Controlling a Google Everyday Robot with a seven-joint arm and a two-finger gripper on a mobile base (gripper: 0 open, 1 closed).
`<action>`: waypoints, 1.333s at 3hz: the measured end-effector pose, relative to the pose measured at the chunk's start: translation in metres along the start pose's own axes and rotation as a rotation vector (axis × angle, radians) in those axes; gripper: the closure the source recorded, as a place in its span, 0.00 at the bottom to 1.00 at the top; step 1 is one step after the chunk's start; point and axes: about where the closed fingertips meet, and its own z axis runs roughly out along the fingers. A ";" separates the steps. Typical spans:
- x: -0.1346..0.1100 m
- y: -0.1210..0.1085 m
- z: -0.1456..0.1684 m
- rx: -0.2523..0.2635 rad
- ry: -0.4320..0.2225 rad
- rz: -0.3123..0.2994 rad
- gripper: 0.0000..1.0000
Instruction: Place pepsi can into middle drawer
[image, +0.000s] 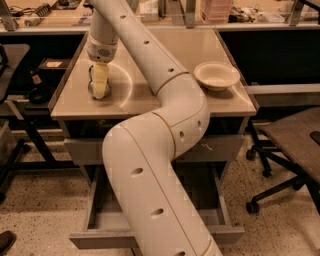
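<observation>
Nearest, below the front edge of the desk (75, 107), the middle drawer (90, 240) stands pulled out over the speckled floor (40, 200). Its grey tray shows bare along the left side, while the thick lower link of the arm (150, 165) rises across its middle and hides much of the inside. Just under the desk top sits a closed grey drawer front (80, 150), partly behind the arm's elbow. From that elbow the upper link runs back and leftward across the desk. It ends in the claw (101, 90), which points down at a slant at the desk's left part, its tip down at the surface. The pepsi can (93, 85) is right there against the claw, only a dark sliver and a silver end showing on the claw's left side. The claw is apart, not clamped on it; I cannot tell whether the can stands or lies. A cream bowl (217, 76) sits near the desk's right edge, well apart from the claw, with the arm between them. The rest of the top is bare tan. An office chair (290, 145) stands off the desk's right side and a dark frame (15, 115) off the left. Behind the desk runs a cluttered bench (50, 12).
</observation>
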 end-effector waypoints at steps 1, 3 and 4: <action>0.008 0.003 0.004 -0.018 0.016 0.010 0.00; 0.008 0.004 0.004 -0.018 0.016 0.010 0.42; 0.008 0.004 0.004 -0.018 0.016 0.010 0.65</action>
